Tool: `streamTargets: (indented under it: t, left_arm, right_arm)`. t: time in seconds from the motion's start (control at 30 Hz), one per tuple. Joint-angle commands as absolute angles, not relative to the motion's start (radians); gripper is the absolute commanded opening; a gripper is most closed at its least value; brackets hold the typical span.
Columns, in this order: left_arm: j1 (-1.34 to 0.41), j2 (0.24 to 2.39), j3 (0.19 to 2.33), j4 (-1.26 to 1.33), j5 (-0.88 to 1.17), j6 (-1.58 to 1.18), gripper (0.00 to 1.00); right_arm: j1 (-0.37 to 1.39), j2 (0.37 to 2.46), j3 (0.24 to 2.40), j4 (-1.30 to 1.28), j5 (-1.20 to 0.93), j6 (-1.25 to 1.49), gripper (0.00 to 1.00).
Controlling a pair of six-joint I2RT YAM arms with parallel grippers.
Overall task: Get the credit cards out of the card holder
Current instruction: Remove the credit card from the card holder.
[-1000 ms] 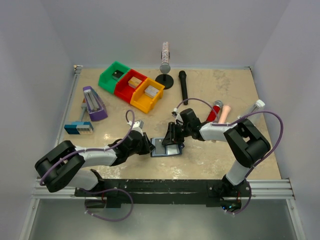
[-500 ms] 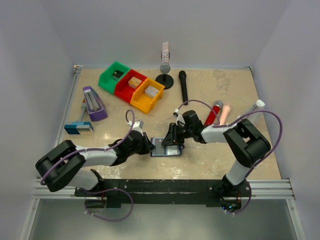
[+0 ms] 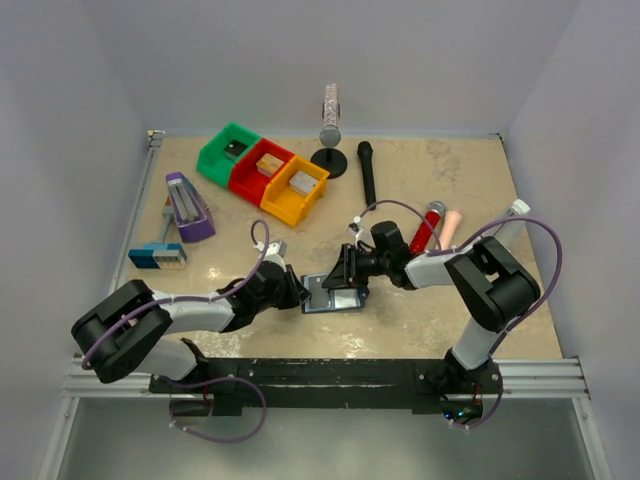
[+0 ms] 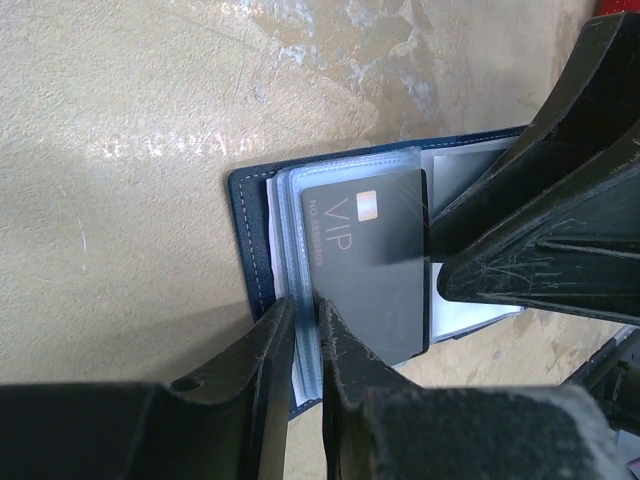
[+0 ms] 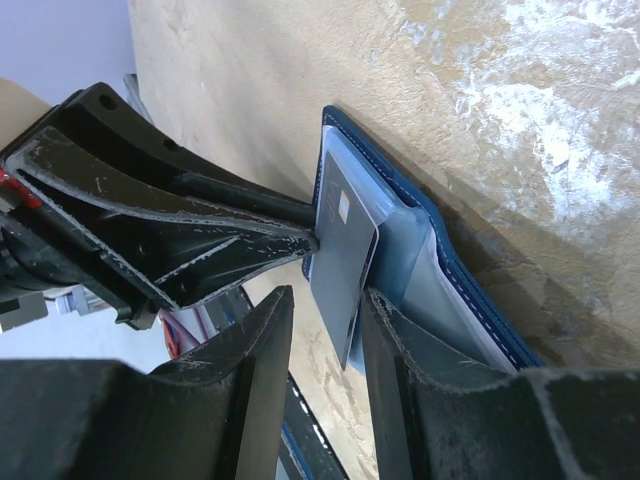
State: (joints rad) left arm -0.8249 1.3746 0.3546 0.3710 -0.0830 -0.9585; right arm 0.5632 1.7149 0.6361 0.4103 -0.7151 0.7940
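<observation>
The card holder (image 3: 336, 296), a dark blue wallet, lies open on the table between both arms. My left gripper (image 4: 307, 305) is shut on its clear inner sleeves at the left edge of the card holder (image 4: 248, 260). A black credit card (image 4: 372, 262) marked VIP sticks partly out of a sleeve. In the right wrist view this black card (image 5: 345, 262) stands between the fingers of my right gripper (image 5: 326, 300), which is open, with a gap on the card's left side. The card holder's blue rim (image 5: 461, 243) runs behind it. No other credit card shows clearly.
Green (image 3: 228, 152), red (image 3: 262, 170) and yellow (image 3: 295, 190) bins stand at the back left. A purple stapler (image 3: 187, 207) and a blue-and-grey block (image 3: 157, 256) lie at the left. A black microphone (image 3: 367, 172), a small stand (image 3: 330, 135) and a red tube (image 3: 428, 225) lie behind the right arm.
My right wrist has slid a little to the right while its fingers stay around the black card. The left arm and the card holder have not moved.
</observation>
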Motion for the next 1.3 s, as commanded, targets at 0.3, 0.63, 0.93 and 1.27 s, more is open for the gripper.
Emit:
streamTargets:
  t: [0.3,0.63,0.93,1.27]
  left_arm:
    - [-0.822,1.424,0.336,0.443,-0.048,-0.940,0.20]
    - [-0.822,1.447,0.327,0.543,-0.005,-0.946,0.18]
    - [-0.830,1.450,0.328,0.583,0.023,-0.951,0.18]
    - [-0.830,1.462,0.333,0.610,0.035,-0.953,0.18]
  right_arm:
    - [0.571,1.732,0.678,0.423,-0.799,0.784,0.38]
    - [0.572,1.750,0.692,0.405,-0.793,0.785,0.38]
    - [0.578,1.758,0.724,0.333,-0.778,0.759,0.39]
    - [0.606,1.775,0.770,0.252,-0.781,0.726,0.40]
